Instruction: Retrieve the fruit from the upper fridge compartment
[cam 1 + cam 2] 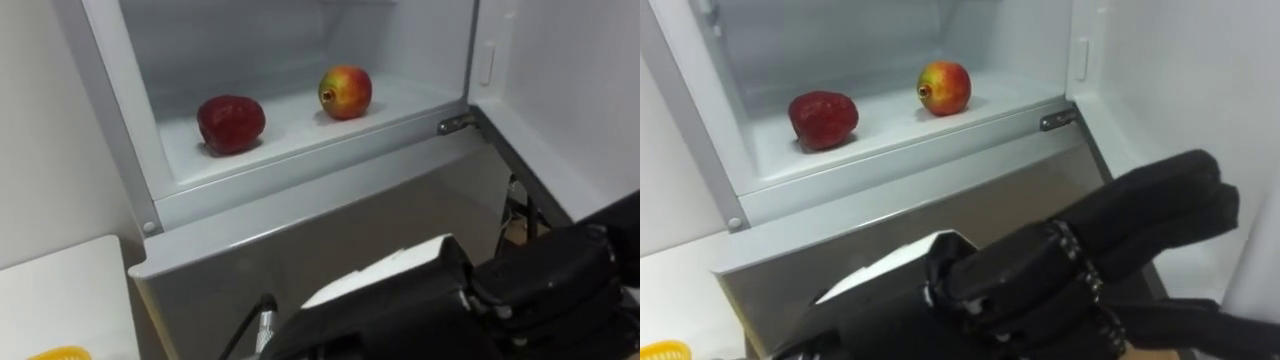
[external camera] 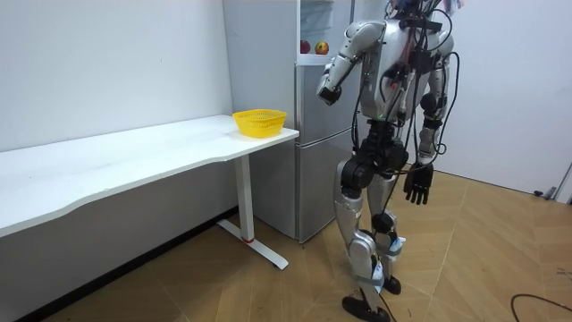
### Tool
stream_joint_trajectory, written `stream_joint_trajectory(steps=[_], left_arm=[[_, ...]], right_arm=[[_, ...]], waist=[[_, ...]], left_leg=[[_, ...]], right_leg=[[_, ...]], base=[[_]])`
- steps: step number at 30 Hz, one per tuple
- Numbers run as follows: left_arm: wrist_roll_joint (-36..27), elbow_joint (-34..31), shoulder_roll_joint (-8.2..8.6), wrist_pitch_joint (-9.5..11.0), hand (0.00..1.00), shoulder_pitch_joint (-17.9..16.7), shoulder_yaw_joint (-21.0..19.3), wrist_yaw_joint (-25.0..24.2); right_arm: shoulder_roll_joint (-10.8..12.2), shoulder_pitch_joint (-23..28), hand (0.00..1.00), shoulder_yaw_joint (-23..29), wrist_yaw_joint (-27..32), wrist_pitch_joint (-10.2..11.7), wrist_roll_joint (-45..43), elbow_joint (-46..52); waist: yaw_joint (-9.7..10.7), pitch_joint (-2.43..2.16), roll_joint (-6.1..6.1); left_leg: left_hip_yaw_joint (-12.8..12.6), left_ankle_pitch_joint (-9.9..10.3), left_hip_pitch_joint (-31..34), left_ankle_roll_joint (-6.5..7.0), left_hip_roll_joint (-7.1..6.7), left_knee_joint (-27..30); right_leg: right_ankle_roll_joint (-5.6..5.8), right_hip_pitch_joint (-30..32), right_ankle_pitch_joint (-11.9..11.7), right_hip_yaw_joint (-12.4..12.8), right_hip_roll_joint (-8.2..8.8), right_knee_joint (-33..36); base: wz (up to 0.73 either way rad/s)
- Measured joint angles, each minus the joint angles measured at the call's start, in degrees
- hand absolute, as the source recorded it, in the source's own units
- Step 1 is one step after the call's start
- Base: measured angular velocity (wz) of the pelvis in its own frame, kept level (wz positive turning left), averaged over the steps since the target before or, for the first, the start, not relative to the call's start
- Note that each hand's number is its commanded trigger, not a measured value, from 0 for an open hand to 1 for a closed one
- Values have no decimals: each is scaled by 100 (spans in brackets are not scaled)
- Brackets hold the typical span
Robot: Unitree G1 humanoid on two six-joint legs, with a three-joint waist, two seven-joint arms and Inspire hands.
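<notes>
Desk: the white desk (image 2: 134, 152) stands left of the fridge (image 2: 313, 143). A yellow basket (image 2: 260, 125) sits at the desk's corner nearest the fridge and looks like a likely drop-off place.
Shelf: the upper compartment is open. Its shelf (image 1: 290, 122) carries two fruits, well apart.
Dark red fruit (image 1: 231, 123): sits towards the shelf's left front corner, near the front edge.
Red-and-yellow fruit (image 1: 345, 91): lies right of the shelf's middle and further back, with its small crown pointing left.
Left hand (image 1: 1140, 230): raised in front of the closed lower door (image 1: 330, 235), below the shelf's front edge and right of both fruits. Its fingers lie pressed together and fairly straight, with nothing in them.
Step in hand: the reach into the compartment seems barely begun, since the hand is not yet over the shelf.
Doing it well: raise the hand above the front edge before going in. Spread the fingers and thumb early. The dark red fruit is the closer one, so take it first. Come down around its widest part, because a nudge would probably send a round fruit rolling back. Stay off the right wall and the hinge (image 1: 456, 124). Lift the fruit before drawing it out.
Right hand (image 2: 417, 186): hangs beside the thigh at the room view's right, fingers loosely spread and empty.
</notes>
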State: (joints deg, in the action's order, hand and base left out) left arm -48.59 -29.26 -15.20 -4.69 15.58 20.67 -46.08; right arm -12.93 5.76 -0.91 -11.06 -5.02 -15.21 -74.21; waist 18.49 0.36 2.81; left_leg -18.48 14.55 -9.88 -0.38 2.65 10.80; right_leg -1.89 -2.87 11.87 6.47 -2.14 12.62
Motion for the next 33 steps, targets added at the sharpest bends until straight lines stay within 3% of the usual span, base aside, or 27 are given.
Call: stream_joint_trajectory(steps=[9,13,24,26,30,33], left_arm=[[-8,118,17,-4,0,171,147,56],[-68,233,56,-3,0,296,270,67],[-129,431,132,-18,0,469,552,220],[-134,468,164,-19,0,493,560,263],[-134,501,183,-38,0,546,560,320],[-134,588,183,-56,0,787,611,349]], right_arm=[[0,-3,0,-13,12,-9,178,11],[-18,-7,0,-13,115,-5,391,11],[-113,-13,0,7,222,2,591,49],[-139,-3,0,7,222,-3,605,36],[-149,4,0,6,213,-6,642,-1],[-186,14,0,7,213,-11,642,-12]], waist=[[31,-17,26],[38,-51,89],[403,-18,152],[496,-6,171],[519,-4,177],[556,4,191]], left_leg=[[-10,0,14,0,-21,4],[-14,0,-5,0,-13,6],[-65,0,-39,-1,17,6],[-208,0,-42,-1,24,6],[-293,1,-33,-2,56,5],[-330,1,-34,-2,61,5]], right_leg=[[5,5,-4,-12,0,-9],[4,0,-7,3,-5,-9],[-7,3,-13,145,-43,0],[-7,26,-13,194,-52,3],[-28,82,-47,299,-102,3],[-29,87,-47,316,-108,3]], base=[[0],[-5],[-5],[-9],[-22],[-2]])
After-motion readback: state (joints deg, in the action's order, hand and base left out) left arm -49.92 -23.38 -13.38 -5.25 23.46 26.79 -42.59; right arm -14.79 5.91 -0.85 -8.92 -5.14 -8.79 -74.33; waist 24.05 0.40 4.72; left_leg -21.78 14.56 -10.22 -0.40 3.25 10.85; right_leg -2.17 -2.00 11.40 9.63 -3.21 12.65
